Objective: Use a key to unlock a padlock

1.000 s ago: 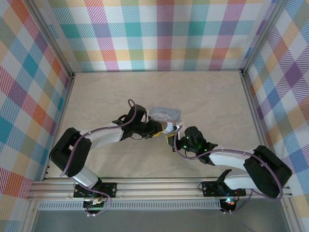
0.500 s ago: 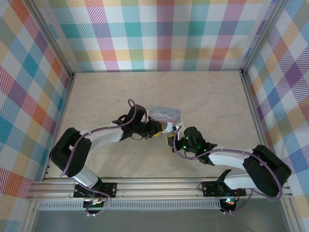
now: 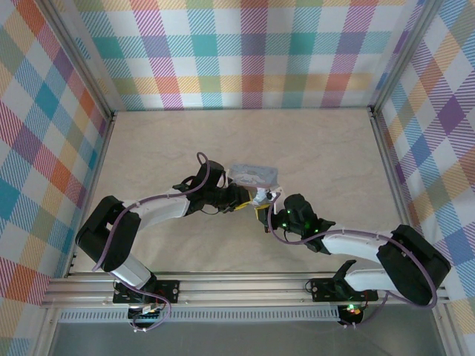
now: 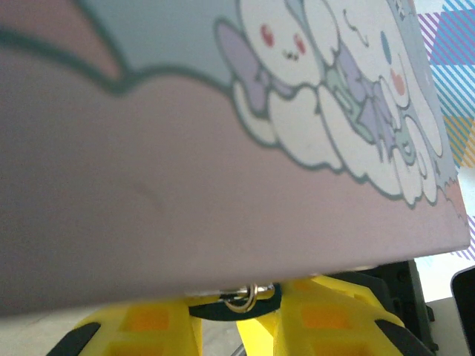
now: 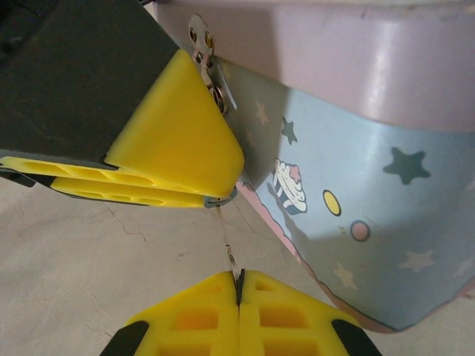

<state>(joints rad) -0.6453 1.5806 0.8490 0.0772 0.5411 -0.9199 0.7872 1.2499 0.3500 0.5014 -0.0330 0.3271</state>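
My left gripper (image 4: 237,326), jaws narrowly apart, seems to pinch the padlock (image 4: 249,298) under the box (image 4: 223,148) edge, steadying its keyhole. My right gripper (image 5: 239,291), fully closed, clamps the key (image 5: 229,248), its tip up at the padlock's underside, lined up for insertion.

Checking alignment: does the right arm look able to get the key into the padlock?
Likely yes. The right gripper pinches the key, whose tip appears to reach the padlock sticking out under the left gripper's fingers. Nothing lies between them, and the tin box is right beside the grippers.
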